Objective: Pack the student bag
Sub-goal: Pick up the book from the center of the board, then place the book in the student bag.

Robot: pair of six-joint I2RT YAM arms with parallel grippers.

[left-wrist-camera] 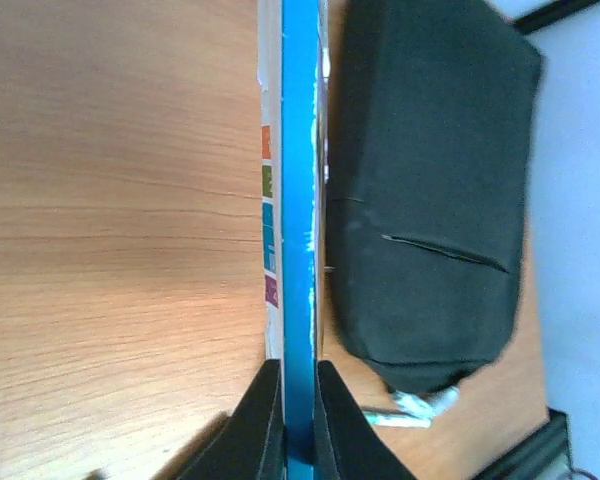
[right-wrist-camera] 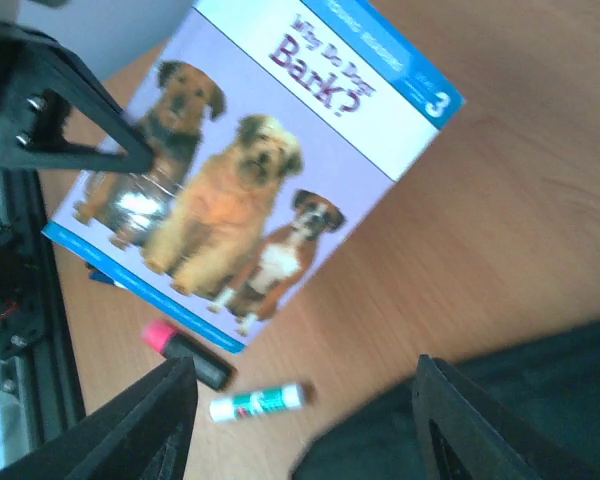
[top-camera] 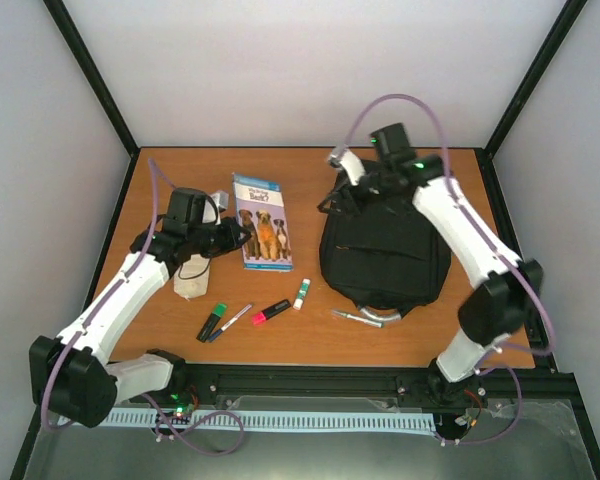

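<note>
The student bag [top-camera: 382, 255] is a big black backpack lying flat right of centre; it also shows in the left wrist view [left-wrist-camera: 430, 190] and the right wrist view [right-wrist-camera: 550, 385]. A book with dogs on its cover [top-camera: 262, 222] lies left of the bag. My left gripper [top-camera: 230, 236] is shut on the book's left edge; in the left wrist view the jaws [left-wrist-camera: 298, 420] clamp its blue edge [left-wrist-camera: 300, 200]. My right gripper [top-camera: 338, 160] is open and empty over the bag's far left corner, its fingers wide apart [right-wrist-camera: 300, 430]. The book's cover shows in the upper left of the right wrist view [right-wrist-camera: 250, 160].
A glue stick [top-camera: 301, 293], a pink highlighter [top-camera: 271, 311], a green marker [top-camera: 212, 321] and a pen [top-camera: 234, 320] lie in front of the book. A silver pen [top-camera: 358, 317] lies at the bag's near edge. A beige pouch [top-camera: 192, 280] sits under the left arm.
</note>
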